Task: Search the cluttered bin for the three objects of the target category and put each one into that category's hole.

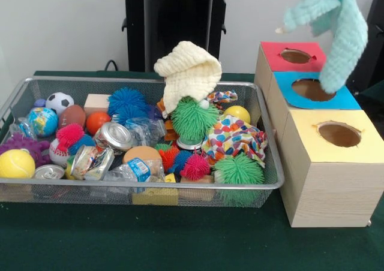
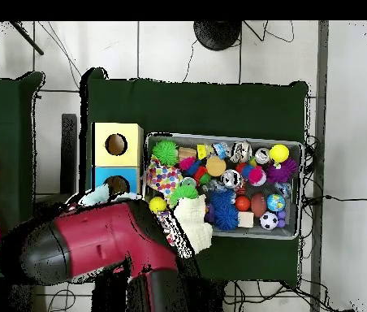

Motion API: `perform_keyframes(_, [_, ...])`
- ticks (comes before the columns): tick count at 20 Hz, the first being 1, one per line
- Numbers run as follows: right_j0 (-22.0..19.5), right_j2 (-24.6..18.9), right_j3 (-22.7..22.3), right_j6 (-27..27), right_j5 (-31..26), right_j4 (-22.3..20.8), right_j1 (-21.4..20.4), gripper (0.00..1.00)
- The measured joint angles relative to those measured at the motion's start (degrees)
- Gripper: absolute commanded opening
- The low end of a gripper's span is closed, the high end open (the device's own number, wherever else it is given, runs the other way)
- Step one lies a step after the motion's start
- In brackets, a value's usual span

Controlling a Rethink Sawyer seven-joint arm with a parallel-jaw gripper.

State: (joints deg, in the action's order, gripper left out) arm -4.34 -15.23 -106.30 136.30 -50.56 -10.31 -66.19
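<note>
One mint cloth hangs — above blue hole.

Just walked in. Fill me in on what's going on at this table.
A red and black robot arm is sorting items from a cluttered wire bin into a box with red, blue and yellow holes. A mint green cloth hangs in the air above the blue hole, still being carried; the gripper itself is hidden. In the bin, a cream cloth is draped over a green spiky ball, and a polka-dot cloth lies beside them.
</note>
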Motion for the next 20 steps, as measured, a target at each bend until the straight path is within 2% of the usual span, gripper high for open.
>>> perform_keyframes(3, [0.2, 0.1, 3.0, 0.0, -1.6, -3.8, -2.1, 0.0])
perform_keyframes(9, [0.4, 1.2, 5.2, 0.0, -1.7, -9.0, -3.8, 0.0])
perform_keyframes(15, [2.0, 2.9, 4.4, 0.0, -1.8, -9.4, -8.5, 0.0])
perform_keyframes(20, [3.4, 3.9, 3.7, 0.0, -2.8, -8.1, -14.2, 0.0])
